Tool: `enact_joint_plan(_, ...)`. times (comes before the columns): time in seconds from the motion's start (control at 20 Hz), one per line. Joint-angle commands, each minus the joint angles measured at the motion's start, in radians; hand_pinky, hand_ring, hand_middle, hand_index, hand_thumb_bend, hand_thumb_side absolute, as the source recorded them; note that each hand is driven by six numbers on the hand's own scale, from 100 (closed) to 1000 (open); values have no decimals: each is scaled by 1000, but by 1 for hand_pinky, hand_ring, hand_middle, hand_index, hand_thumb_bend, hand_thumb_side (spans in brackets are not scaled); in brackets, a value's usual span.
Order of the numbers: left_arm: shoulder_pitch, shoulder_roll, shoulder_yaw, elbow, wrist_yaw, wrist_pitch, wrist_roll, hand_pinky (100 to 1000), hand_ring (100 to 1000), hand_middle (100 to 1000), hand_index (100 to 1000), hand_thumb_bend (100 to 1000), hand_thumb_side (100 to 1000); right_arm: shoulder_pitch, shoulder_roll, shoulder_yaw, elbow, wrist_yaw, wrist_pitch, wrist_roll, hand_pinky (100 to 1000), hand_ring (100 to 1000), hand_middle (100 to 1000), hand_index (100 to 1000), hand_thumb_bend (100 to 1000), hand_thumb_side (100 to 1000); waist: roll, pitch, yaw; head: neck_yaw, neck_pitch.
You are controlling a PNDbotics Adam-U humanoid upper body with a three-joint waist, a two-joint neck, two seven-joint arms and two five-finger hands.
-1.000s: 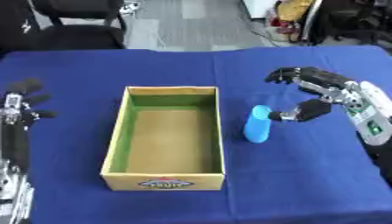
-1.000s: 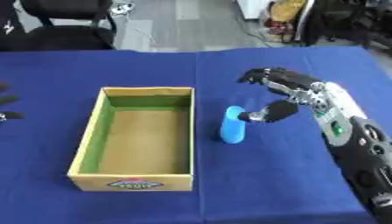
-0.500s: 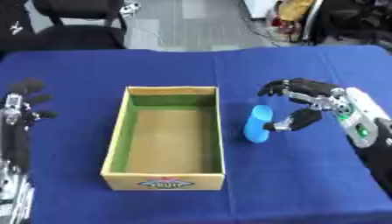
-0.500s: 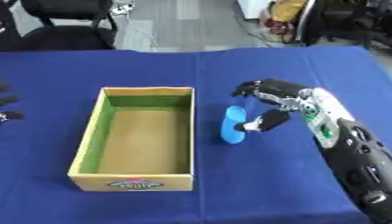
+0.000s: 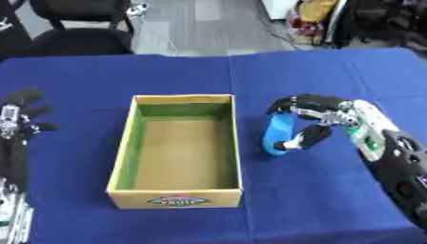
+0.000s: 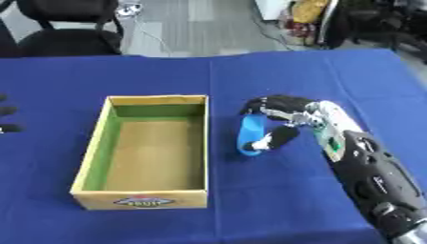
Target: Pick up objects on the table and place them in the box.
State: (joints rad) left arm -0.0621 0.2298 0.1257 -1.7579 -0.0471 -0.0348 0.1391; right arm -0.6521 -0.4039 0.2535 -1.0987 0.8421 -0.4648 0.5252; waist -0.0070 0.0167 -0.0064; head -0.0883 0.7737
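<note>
A blue cylinder (image 5: 279, 134) lies on the blue table just right of the open cardboard box (image 5: 124, 144). My right hand (image 5: 315, 113) has its fingers curled over the cylinder's top end and its thumb against the lower end, so it is around it but not yet shut. The box has green inner walls and a bare brown floor, with nothing inside. My left hand (image 5: 18, 116) stays at the table's left edge, fingers up and relaxed, well away from the box.
The blue cloth (image 5: 200, 76) covers the whole table. Black office chairs (image 5: 82, 24) and a grey floor lie beyond the far edge. Bags and clutter (image 5: 310, 19) sit at the back right, off the table.
My right hand has moved left and down onto the blue cylinder, and its fingers and thumb are round it but still open. The left hand has stayed where it was.
</note>
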Motion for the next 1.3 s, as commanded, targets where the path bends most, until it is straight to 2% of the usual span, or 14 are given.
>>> enact_joint_plan(0.05, -9, 6, -3, -13, 4, -3, -3, 561, 706, 785, 870, 503, 1000, -30, -5, -2, 4, 11, -11, -5, 768, 813, 859, 924, 508, 678, 3, -10, 2, -14, -4)
enact_joint_plan(0.4, -10, 5, -5, -13, 5, -3, -4, 562, 707, 785, 869, 501, 1000, -31, -2, 2, 15, 22, -22, -11, 714, 794, 846, 917, 494, 661, 2, -9, 5, -17, -4)
enact_joint_plan(0.85, -11, 3, -5, -14, 5, -2, -5, 562, 707, 785, 868, 500, 1000, -21, -10, -13, 26, 39, -20, -23, 717, 795, 845, 917, 486, 662, 2, -9, 7, -18, -4)
enact_joint_plan(1.3, -11, 4, -5, -14, 5, -2, -5, 564, 708, 786, 867, 498, 1000, 2, -32, -33, 28, 45, -4, -30, 628, 752, 824, 903, 464, 640, 2, -7, 5, -15, -4)
